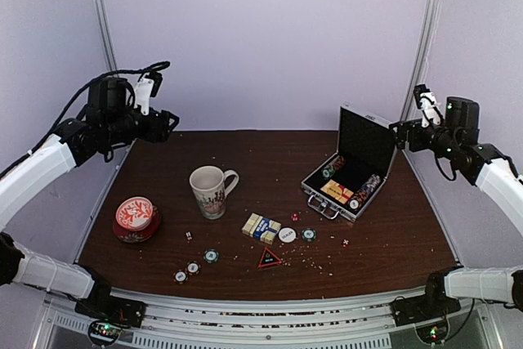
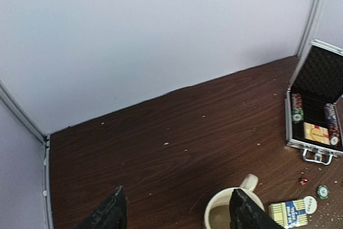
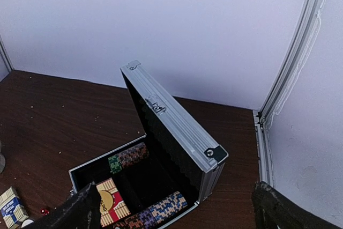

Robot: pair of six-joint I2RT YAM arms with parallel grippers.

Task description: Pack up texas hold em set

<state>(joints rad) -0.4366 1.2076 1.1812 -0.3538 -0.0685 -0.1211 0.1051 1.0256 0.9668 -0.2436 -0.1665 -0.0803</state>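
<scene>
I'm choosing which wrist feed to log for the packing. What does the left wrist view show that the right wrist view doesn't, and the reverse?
Only the left wrist view: the mug with its rim and handle, a loose green chip, and the briefcase's metal handle. Only the right wrist view: the latches along the raised lid's edge. Both: the open briefcase with chip rows inside, and the blue-yellow card box on the table.

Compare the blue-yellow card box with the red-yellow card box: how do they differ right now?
The blue-yellow card box lies loose on the dark wooden table, beside a white dealer button; the red-yellow card box lies inside the open silver aluminium briefcase, between chip rows. Both are small rectangular boxes lying flat.
</scene>
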